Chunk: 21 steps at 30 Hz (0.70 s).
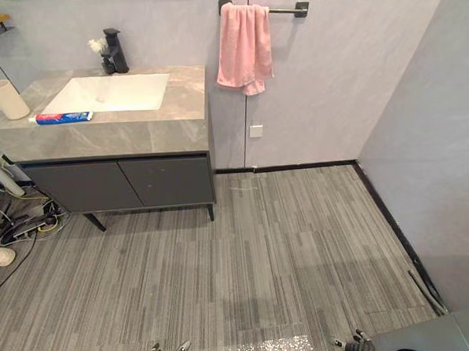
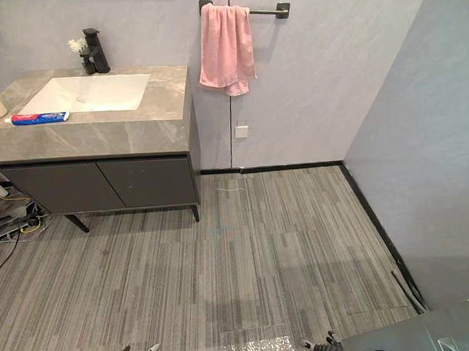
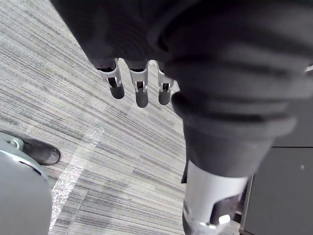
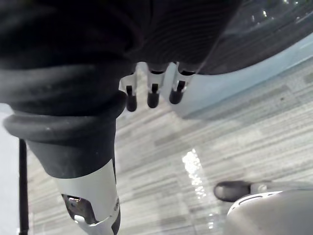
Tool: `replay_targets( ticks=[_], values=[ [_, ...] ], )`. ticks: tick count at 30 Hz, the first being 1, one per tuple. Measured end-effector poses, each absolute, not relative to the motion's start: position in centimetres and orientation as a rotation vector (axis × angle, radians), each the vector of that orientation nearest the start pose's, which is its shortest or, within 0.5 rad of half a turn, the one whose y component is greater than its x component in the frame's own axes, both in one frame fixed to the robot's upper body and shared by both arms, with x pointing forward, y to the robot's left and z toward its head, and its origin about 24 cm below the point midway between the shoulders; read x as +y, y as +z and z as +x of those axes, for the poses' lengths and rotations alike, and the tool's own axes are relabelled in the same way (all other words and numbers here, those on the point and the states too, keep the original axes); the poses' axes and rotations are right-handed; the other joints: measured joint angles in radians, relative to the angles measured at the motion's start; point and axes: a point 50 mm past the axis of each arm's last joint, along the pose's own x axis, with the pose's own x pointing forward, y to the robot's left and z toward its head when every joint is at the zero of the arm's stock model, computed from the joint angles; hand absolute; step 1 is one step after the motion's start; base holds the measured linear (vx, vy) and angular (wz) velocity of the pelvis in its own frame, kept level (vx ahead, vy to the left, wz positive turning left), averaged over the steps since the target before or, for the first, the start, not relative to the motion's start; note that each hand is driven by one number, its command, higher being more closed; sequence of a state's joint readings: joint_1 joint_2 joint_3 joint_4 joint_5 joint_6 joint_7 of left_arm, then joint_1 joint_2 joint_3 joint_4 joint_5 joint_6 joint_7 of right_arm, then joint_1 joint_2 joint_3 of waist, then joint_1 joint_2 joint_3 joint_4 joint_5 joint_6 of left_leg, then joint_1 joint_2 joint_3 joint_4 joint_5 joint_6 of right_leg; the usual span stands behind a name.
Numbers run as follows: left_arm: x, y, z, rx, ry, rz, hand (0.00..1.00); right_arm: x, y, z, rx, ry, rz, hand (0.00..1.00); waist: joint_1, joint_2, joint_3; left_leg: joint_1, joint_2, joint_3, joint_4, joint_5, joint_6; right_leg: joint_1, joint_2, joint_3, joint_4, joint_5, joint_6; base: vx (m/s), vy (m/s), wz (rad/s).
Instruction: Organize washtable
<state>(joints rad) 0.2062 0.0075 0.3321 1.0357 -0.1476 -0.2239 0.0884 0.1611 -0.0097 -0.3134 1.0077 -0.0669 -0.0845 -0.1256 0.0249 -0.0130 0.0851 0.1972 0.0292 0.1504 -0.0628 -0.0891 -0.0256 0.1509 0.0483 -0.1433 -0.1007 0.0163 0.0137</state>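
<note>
While both arms hang low over the striped floor, the left hand is seen open, fingers straight and relaxed, with nothing held or touched. On the counter, well apart from both hands, a cup is set at the left edge and a toothpaste tube is laid just beside it, before the sink. A pink towel is hung on the wall further right. The right hand is likewise open and empty, fingers pointed toward the floor.

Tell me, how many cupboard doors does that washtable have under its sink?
2: the left door and the right door, side by side below the washtable top, both shut. None seems hidden.
</note>
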Motion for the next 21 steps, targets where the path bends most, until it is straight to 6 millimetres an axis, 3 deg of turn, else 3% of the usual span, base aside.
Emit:
replay_targets(
  ticks=[4,21],
  values=[
    [21.0,-15.95,5.6,0.979,0.547,-0.181,0.0,-20.57,-16.22,6.68,1.092,-0.426,0.018,0.0,0.016,-0.001,0.003,0.002,-0.001,0.001,-0.001,0.0,-0.001,0.0,0.0,0.0,0.002,0.0,0.0,0.0,0.0,0.0],
    [20.83,-16.09,5.54,0.984,0.523,-0.216,0.0,-20.73,-16.22,7.09,1.09,-0.401,0.022,0.0,0.016,0.008,0.021,0.004,-0.001,-0.003,0.012,-0.005,-0.008,-0.001,-0.002,-0.005,-0.001,-0.003,-0.002,-0.01,-0.002,0.0]
  ],
)
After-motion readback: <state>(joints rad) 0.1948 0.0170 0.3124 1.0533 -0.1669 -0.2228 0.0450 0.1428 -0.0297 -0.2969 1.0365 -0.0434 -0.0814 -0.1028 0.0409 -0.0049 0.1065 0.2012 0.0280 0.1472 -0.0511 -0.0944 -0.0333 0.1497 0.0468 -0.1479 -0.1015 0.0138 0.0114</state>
